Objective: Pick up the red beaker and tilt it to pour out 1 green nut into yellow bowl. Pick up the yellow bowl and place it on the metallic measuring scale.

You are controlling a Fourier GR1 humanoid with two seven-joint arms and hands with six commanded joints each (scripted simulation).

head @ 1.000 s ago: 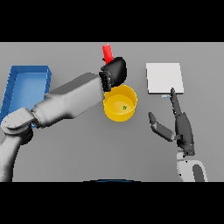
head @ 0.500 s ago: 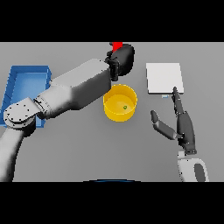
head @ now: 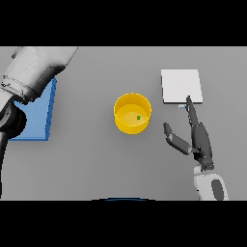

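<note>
Right hand (head: pixel 198 141): lower right of the frame, my forearm coming up from the bottom edge; the fingers are straight and point toward the top of the frame, the thumb is spread out to the left, and nothing is between them.
Right fingertips (head: pixel 188 100): at the near edge of the scale, over or touching it; I cannot tell which.
Left arm (head: pixel 34 71): a large white and grey shape across the upper left corner, lying over the top of the tray; my left hand is out of the picture, so I cannot say how its fingers stand.
Bowl (head: pixel 132 113): yellow, round, upright on the table just right of centre, its mouth facing up; being round it has no long axis to speak of.
Nut (head: pixel 139 117): one small green speck inside the bowl, on its floor, right of middle.
Scale (head: pixel 181 86): a flat pale square in the upper right, its edges square with the frame, well apart from the bowl.
Tray (head: pixel 39 116): blue, at the left edge, partly hidden by my arm.
Beaker: nowhere in this view.
Table (head: pixel 91 164): plain grey.
</note>
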